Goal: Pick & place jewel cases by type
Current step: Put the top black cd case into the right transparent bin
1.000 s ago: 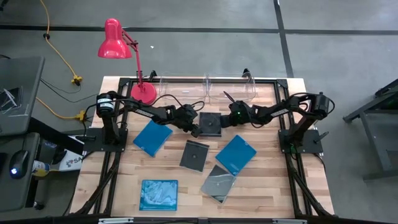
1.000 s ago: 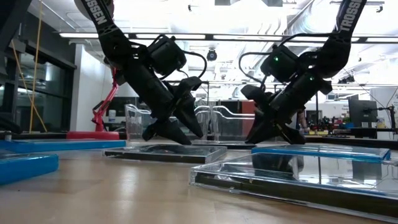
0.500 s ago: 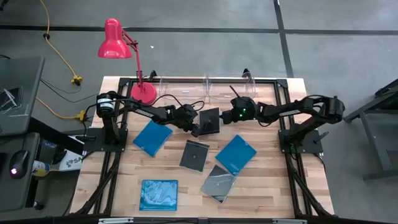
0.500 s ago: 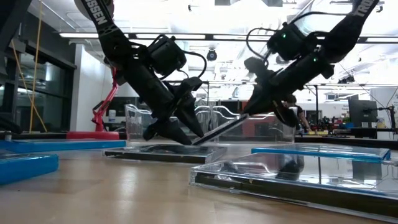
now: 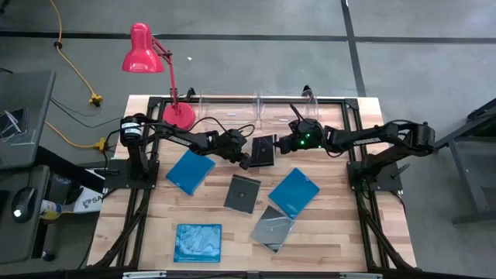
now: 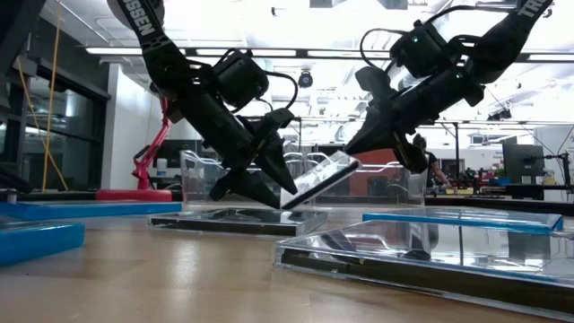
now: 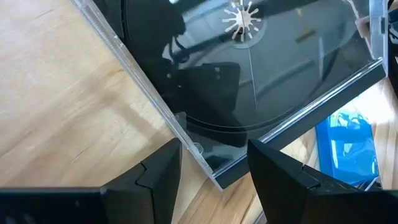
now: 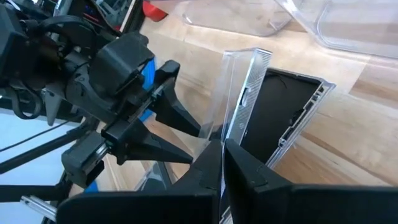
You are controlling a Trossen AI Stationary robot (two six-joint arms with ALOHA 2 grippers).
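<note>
Overhead, you see both arms meeting at the back middle of the table (image 5: pixel 155 232) over a dark case (image 5: pixel 263 151), near the clear bins (image 5: pixel 291 108). The table-height camera shows you this case (image 6: pixel 314 184) tilted, one edge raised and the other low by the left gripper (image 6: pixel 260 184). Your right gripper (image 8: pixel 222 163) reaches in from the right, fingers pinched shut on the case's clear edge. The left gripper (image 7: pixel 211 165) stretches in low from the left, its fingers spread either side of the case's corner. The case is smoky and glossy, with a clear frame. Five other cases lie flat nearer the front, three blue (image 5: pixel 190 170) and two dark (image 5: pixel 242 194).
</note>
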